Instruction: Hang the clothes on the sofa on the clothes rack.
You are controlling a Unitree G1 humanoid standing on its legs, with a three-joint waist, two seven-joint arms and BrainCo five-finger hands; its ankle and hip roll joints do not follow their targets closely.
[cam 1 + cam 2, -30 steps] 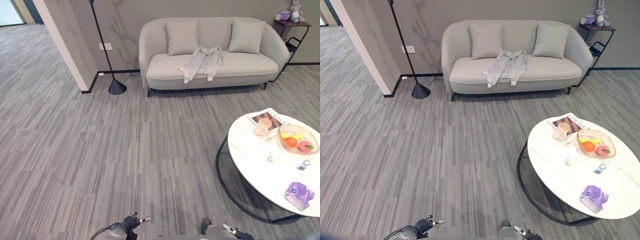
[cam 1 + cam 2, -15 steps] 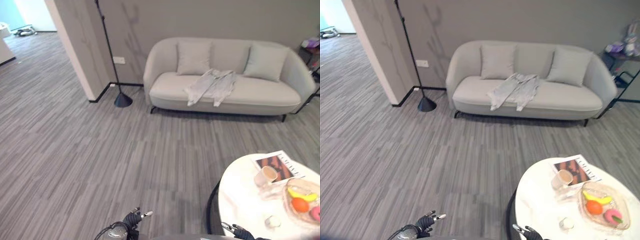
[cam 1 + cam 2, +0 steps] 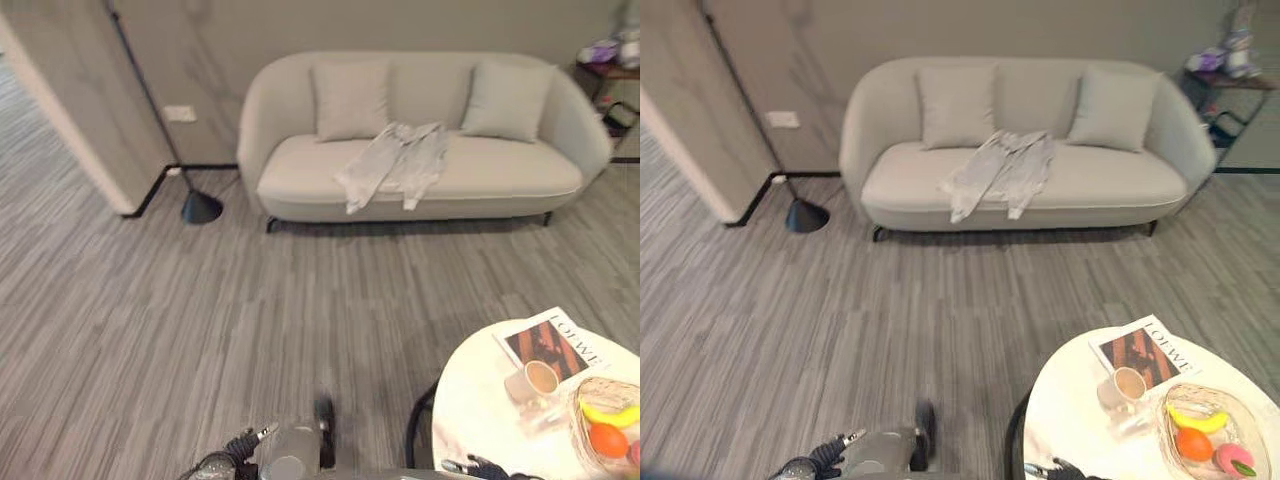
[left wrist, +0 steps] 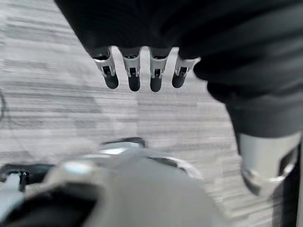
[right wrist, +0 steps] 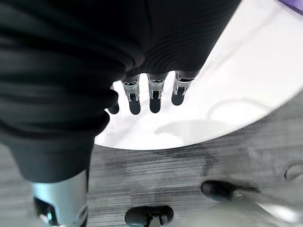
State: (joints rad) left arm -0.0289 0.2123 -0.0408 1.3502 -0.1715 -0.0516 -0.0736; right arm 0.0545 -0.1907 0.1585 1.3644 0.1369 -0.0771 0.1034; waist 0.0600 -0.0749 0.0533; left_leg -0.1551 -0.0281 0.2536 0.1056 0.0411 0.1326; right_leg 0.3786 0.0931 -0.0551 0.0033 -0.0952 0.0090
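A light grey garment (image 3: pixel 392 160) lies crumpled across the middle of the pale sofa's seat (image 3: pixel 500 175), its lower end hanging over the front edge. Two cushions lean on the sofa's back. My left hand (image 3: pixel 245 445) is low at the bottom edge, far from the sofa across the floor. In the left wrist view its fingers (image 4: pixel 134 71) hang straight over the grey floor, holding nothing. My right hand (image 3: pixel 480 466) is at the bottom right beside the table. The right wrist view has its fingers (image 5: pixel 150 94) straight over the white tabletop, also holding nothing.
A round white coffee table (image 3: pixel 480 400) on a black ring frame stands at the lower right, with a magazine (image 3: pixel 555 343), a cup (image 3: pixel 532 380) and a fruit bowl (image 3: pixel 610 425). A black pole on a cone base (image 3: pixel 200 207) stands left of the sofa by a wall corner.
The camera has shifted, so the sofa now sits more to the left in the picture. The garment lies as before. Both hands stay low.
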